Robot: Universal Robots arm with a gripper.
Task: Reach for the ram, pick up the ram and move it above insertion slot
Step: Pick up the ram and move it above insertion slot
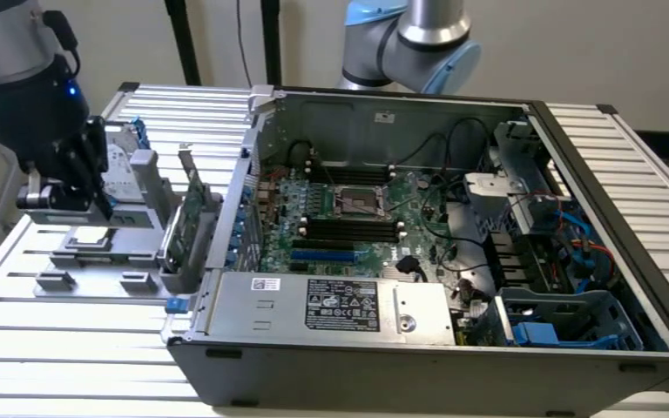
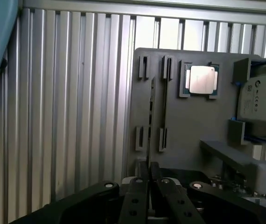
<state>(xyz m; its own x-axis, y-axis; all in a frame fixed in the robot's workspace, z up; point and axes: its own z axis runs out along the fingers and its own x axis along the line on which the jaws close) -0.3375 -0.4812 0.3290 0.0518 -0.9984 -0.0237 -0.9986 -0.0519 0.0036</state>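
The ram (image 2: 151, 112) is a thin dark stick seen edge-on, held in my gripper above the grey fixture plate (image 2: 189, 126). My gripper (image 2: 148, 170) hangs well above the plate, gripping the ram. Its fingers (image 2: 140, 186) are drawn close together and the ram is held between them. In the exterior view, the gripper (image 1: 65, 202) is at the left, over the grey fixture plate (image 1: 79, 261) outside the computer. The insertion slots (image 1: 352, 228) lie on the motherboard inside the open case.
A silver processor (image 2: 200, 79) and a labelled hard drive (image 2: 263, 100) sit on the fixture. An upright green card (image 1: 195, 209) stands between the fixture and the open computer case (image 1: 428, 366). A second arm (image 1: 422, 39) rises behind the case. Ribbed aluminium table (image 2: 67, 116) surrounds the fixture.
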